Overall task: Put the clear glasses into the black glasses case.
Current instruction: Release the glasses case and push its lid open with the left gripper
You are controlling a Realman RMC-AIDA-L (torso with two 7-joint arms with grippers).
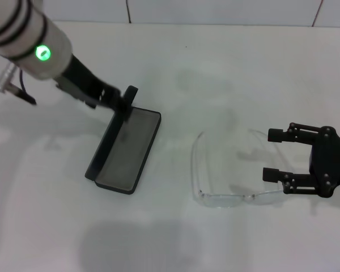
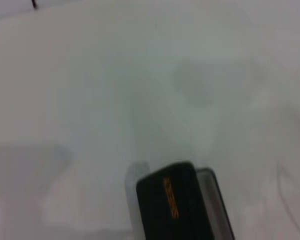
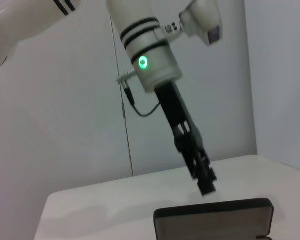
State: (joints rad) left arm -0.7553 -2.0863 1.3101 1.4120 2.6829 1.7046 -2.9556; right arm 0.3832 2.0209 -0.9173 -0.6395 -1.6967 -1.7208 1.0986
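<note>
The black glasses case (image 1: 127, 152) lies open left of centre, grey lining up, with its lid standing upright along its left side. My left gripper (image 1: 124, 102) is at the lid's far end; from the right wrist it (image 3: 206, 184) hangs just over the case (image 3: 215, 220). The lid's outside with its orange logo (image 2: 171, 197) shows low in the left wrist view. The clear glasses (image 1: 226, 198) lie on the table to the right of the case, arms pointing away from me. My right gripper (image 1: 269, 154) is open beside their right end, holding nothing.
A white table (image 1: 175, 243) carries everything, and a white tiled wall (image 1: 215, 11) runs along its far edge. A cable and plug (image 1: 14, 85) hang off the left arm near the table's left side.
</note>
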